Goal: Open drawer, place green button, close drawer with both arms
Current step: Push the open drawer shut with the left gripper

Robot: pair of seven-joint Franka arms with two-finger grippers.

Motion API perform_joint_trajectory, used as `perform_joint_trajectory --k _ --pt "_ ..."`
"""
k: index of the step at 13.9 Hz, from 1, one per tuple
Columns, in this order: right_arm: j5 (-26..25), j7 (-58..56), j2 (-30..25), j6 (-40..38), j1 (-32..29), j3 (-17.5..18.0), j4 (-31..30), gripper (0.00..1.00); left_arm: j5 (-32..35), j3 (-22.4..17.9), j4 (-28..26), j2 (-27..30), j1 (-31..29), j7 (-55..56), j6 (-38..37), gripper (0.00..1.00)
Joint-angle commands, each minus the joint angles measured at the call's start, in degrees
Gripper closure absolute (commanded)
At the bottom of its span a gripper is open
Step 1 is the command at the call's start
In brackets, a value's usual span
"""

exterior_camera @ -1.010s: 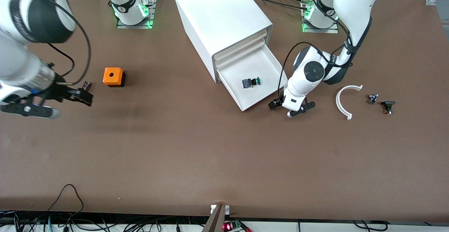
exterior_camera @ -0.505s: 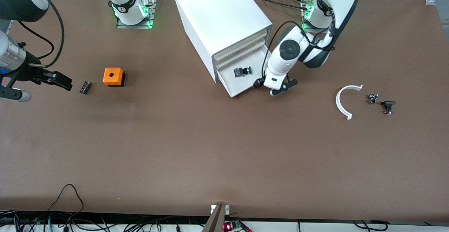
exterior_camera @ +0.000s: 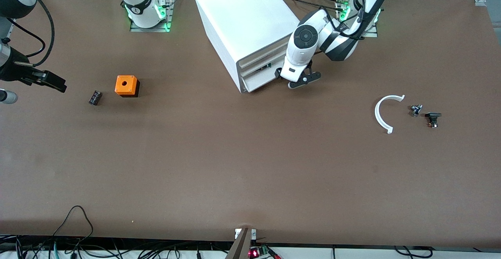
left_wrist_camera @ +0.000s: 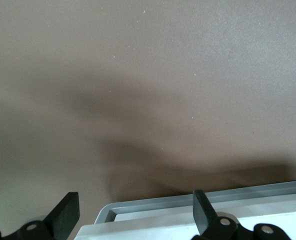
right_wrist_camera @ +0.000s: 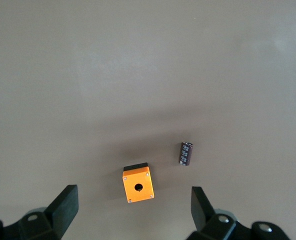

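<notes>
1. The drawer (exterior_camera: 261,80), lowest of three on the white cabinet (exterior_camera: 244,24), is sitting almost fully pushed in, with only a thin slice of its interior showing.
2. The button (exterior_camera: 268,66) is lying inside the drawer; only a small dark and green sliver is peeking out under the drawer above.
3. The left gripper (exterior_camera: 297,79) is pressing against the drawer's front at the corner toward the left arm's end of the table, its fingers spread wide and gripping nothing; in the left wrist view the two fingertips (left_wrist_camera: 202,210) are straddling the drawer's rim (left_wrist_camera: 198,204).
4. The right gripper (exterior_camera: 49,80) is hanging over the table's edge at the right arm's end, at about nine o'clock from the cabinet, fingers apart and empty.
5. An orange cube (exterior_camera: 127,85) with a hole in its top is sitting at about nine o'clock from the drawer, well apart from it, and a small dark cylinder (exterior_camera: 95,97) is lying just beside the cube, toward the right gripper.
6. At about four o'clock from the drawer, a white curved piece (exterior_camera: 381,114), a small grey part (exterior_camera: 415,110) and a black part (exterior_camera: 432,119) are lying in a row, none of them blocking the drawer.
</notes>
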State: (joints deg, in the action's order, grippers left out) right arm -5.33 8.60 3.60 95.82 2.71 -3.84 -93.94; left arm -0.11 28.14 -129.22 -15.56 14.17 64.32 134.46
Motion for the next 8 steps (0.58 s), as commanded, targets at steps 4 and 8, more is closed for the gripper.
perform_joint_trajectory --k 4,8 --pt "0.93 -8.34 -6.85 3.67 0.54 -1.16 -8.10 0.00 -4.35 1.56 -1.12 0.53 0.59 0.20 0.18 0.00" --pt "1.54 -8.52 -8.61 3.85 0.54 -1.60 -10.65 0.00 -5.87 2.54 -1.12 0.26 0.77 0.20 0.19 0.00"
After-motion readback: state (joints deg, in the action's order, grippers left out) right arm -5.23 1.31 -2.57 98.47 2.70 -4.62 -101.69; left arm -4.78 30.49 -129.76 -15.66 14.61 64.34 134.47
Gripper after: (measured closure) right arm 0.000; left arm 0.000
